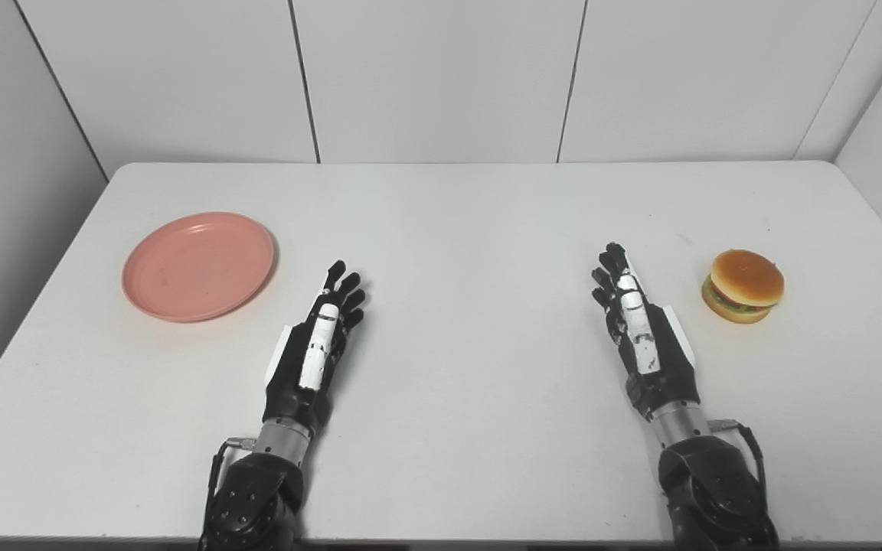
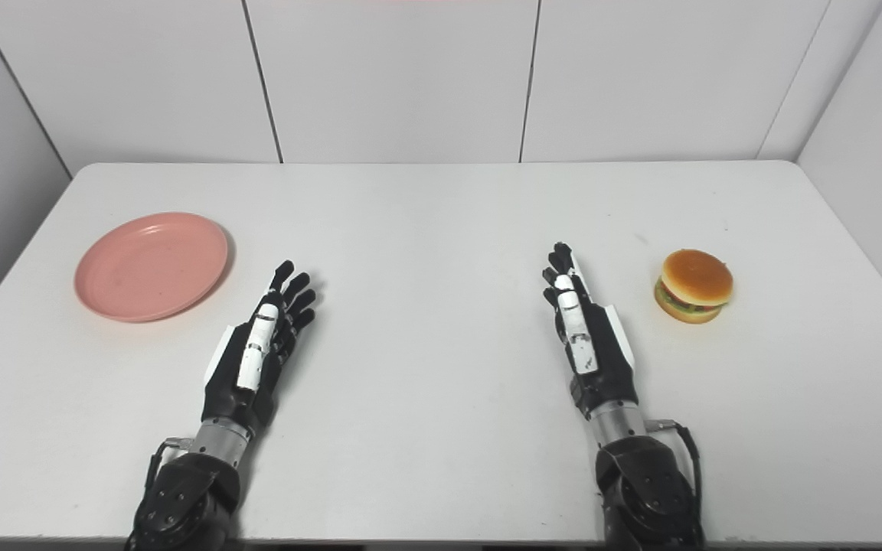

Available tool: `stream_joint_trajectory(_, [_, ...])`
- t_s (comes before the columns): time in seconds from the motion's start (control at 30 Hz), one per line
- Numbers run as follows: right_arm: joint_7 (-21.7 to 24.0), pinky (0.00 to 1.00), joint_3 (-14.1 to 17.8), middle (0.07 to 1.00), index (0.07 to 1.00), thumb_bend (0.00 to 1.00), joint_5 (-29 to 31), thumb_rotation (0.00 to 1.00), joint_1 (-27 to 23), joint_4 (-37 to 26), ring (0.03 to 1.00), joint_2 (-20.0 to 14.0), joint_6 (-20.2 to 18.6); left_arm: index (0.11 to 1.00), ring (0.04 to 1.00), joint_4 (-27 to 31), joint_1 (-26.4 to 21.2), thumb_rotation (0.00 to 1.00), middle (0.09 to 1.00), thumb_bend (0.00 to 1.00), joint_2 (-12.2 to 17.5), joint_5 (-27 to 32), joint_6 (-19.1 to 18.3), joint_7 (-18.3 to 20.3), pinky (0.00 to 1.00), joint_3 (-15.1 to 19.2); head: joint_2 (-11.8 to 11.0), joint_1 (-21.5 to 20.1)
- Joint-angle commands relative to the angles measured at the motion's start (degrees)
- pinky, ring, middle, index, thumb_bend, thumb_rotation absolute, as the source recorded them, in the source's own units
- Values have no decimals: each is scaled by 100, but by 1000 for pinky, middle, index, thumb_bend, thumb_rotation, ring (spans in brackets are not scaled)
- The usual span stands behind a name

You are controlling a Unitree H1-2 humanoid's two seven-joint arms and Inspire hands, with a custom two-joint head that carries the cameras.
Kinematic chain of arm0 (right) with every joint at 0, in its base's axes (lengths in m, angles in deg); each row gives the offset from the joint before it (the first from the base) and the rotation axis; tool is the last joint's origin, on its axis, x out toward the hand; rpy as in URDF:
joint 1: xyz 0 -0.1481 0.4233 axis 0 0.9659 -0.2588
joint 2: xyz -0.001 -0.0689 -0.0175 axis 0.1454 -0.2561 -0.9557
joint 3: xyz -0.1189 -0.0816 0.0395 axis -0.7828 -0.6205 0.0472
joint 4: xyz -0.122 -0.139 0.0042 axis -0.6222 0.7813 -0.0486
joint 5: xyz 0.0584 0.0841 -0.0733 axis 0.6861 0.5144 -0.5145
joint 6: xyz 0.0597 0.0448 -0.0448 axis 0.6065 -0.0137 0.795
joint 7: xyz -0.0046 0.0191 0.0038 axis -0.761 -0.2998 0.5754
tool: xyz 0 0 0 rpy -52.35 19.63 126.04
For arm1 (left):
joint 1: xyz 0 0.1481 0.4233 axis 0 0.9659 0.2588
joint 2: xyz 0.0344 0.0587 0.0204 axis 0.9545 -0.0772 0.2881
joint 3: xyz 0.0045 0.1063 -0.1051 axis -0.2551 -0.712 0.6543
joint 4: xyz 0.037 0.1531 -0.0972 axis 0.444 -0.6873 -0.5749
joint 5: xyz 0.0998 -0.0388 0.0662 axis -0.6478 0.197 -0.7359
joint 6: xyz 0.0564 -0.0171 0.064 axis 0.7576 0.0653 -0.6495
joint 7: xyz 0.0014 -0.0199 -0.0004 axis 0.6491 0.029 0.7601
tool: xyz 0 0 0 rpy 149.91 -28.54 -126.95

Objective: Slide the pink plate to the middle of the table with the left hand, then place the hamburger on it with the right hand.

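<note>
Left eye view: one pink plate point(image 1: 198, 266) is lying far left on the worktop point(image 1: 456, 222), one hamburger point(image 1: 743, 286) far right; the left hand point(image 1: 317, 348) and right hand point(image 1: 640, 325) are resting spread, holding nothing. Right eye view: the shallow plate is likely risking a skid or tilt if pushed at its rim; the rounded hamburger may be prone to rolling from a loose grasp.

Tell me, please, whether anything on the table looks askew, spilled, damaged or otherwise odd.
Nothing stands out. The pink plate lies flat and empty on the left of the table, and the hamburger sits upright and whole on the right. The left hand and right hand hold nothing, fingers extended.
</note>
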Motion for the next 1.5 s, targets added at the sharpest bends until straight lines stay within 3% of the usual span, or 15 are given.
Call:
stream_joint_trajectory(0.0, [4,1000,8,1000,1000,351,41,1000,115,258,988,27,203,970,957,-132,77,1000,968,393,13,1,-31,66,959,-34,-6,4])
stream_joint_trajectory(1.27, [-46,997,13,996,1000,335,-50,1000,122,206,980,13,174,971,954,-72,85,1000,967,393,8,-28,-74,47,959,-59,37,49])
stream_joint_trajectory(1.47, [-15,999,6,999,1000,334,-35,1000,124,228,983,0,191,969,953,-118,81,1000,967,392,7,-38,-33,48,957,-61,-59,100])
